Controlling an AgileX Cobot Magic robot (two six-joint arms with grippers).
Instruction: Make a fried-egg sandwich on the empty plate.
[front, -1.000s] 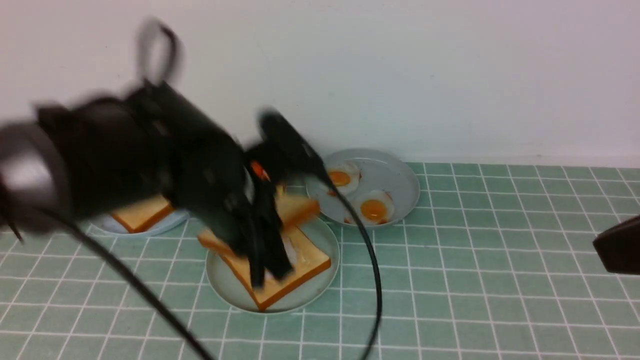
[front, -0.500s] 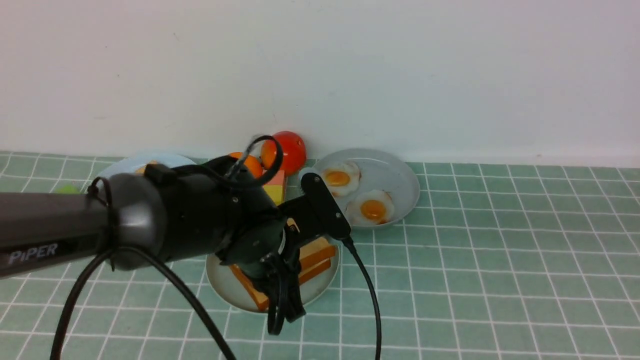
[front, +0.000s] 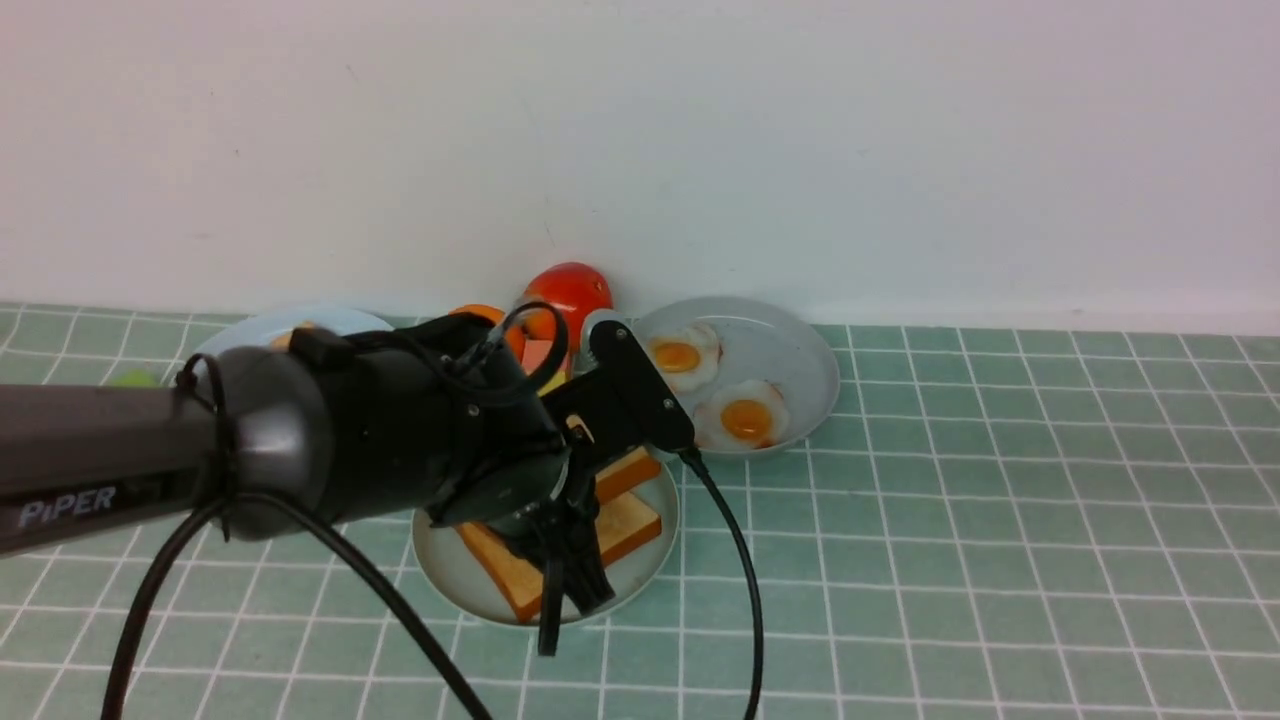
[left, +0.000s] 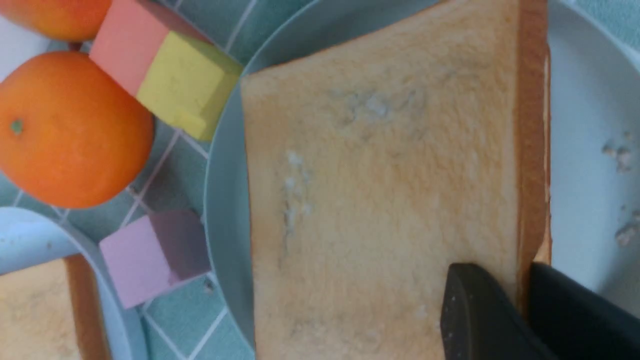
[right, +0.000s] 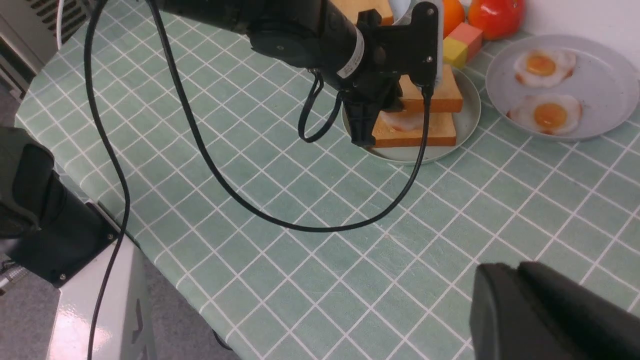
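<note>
Item: fried-egg sandwich (right: 417, 112), unfinished, on mint-green plate (front: 450, 562) | left gripper (left: 522, 272) pinching top toast slice (left: 380, 175) by its crust edge, partly over fried egg (right: 406, 121) and bottom slice (right: 432, 136), likely for squaring up | right gripper (right: 517, 280) pressed together, empty, above worktop (right: 350, 280), out of the way

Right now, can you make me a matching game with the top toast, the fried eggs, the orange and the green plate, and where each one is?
Things:
1. top toast slice
2. fried eggs
3. orange
4. mint-green plate

Places:
A. next to the yellow-and-pink block
B. under the bottom toast
C. pinched at its edge by the left tool
D. on the grey-blue plate

Pairs: 1-C, 2-D, 3-A, 4-B.
</note>
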